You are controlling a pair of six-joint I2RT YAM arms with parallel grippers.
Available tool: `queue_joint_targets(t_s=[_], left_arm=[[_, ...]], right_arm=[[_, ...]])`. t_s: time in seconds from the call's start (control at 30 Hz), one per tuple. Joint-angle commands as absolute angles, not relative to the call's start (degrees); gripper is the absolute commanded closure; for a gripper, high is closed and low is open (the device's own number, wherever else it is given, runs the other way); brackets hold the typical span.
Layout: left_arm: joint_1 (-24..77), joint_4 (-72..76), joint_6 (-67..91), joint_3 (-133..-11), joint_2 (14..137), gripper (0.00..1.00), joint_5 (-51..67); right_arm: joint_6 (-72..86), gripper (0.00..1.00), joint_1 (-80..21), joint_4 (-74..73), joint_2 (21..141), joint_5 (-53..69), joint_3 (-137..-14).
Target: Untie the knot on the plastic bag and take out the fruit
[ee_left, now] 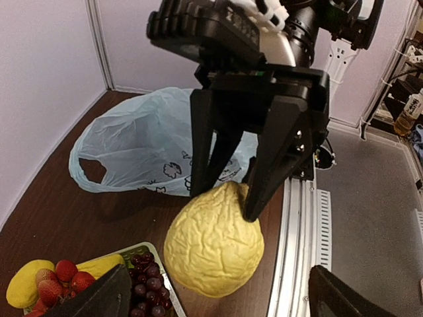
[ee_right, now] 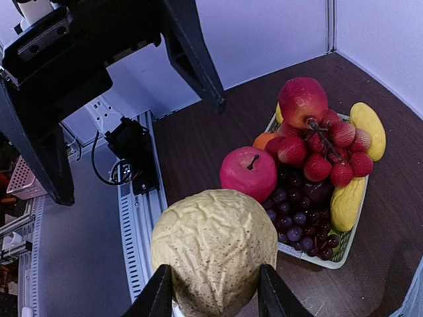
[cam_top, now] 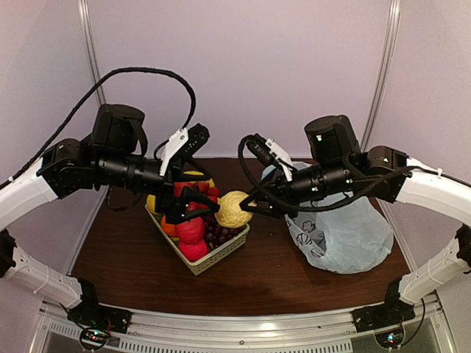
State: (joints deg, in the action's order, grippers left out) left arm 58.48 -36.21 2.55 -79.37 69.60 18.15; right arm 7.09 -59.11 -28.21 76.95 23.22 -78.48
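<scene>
My right gripper (ee_right: 216, 290) is shut on a lumpy yellow lemon-like fruit (ee_right: 215, 247), held in the air just right of the basket (cam_top: 208, 262). From the left wrist view, its two black fingers (ee_left: 271, 165) pinch the top of that fruit (ee_left: 211, 247). My left gripper (cam_top: 195, 204) hovers open over the basket, the fruit just ahead of its spread fingers (ee_left: 99, 297). The pale blue plastic bag (cam_top: 346, 235) lies slack on the table at the right, one loop handle (ee_left: 92, 170) showing. The knot is out of view.
The white basket (ee_right: 310, 259) holds red apples (ee_right: 248, 173), lychees, dark grapes and smooth yellow fruit (ee_right: 368, 129). The table's aluminium front rail (ee_left: 301, 218) runs along its edge. White booth walls close in the back and sides.
</scene>
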Motion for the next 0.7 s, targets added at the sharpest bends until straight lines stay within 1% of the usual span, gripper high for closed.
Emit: queue_joint_targets(t_s=[0.0, 0.1, 0.23, 0.37, 0.5, 0.67], left_arm=[[60.24, -35.78, -2.16, -80.84, 72.66, 0.04, 20.84], [61.05, -35.16, -1.51, -80.58, 74.05, 0.03, 23.50], [61.05, -33.51, -0.32, -79.69, 74.82, 0.03, 27.57], [61.08, -33.44, -0.25, -78.36, 75.20, 0.04, 27.23], [61.08, -33.48, -0.24, -78.39, 76.14, 0.10, 27.76], [61.05, -33.49, 1.95, -78.06, 76.85, 0.10, 27.22]], right_arm=[[8.63, 0.61, -58.79, -33.99, 78.27, 32.37, -80.88], [9.66, 0.61, -58.79, -33.20, 78.84, 35.66, -80.84], [10.78, 0.61, -58.81, -31.30, 78.40, 36.98, -80.67], [11.30, 0.61, -58.75, -30.68, 78.23, 38.05, -80.93], [11.38, 0.61, -58.82, -30.59, 78.32, 38.58, -80.95], [11.34, 0.61, -58.76, -30.53, 78.14, 38.53, -80.96]])
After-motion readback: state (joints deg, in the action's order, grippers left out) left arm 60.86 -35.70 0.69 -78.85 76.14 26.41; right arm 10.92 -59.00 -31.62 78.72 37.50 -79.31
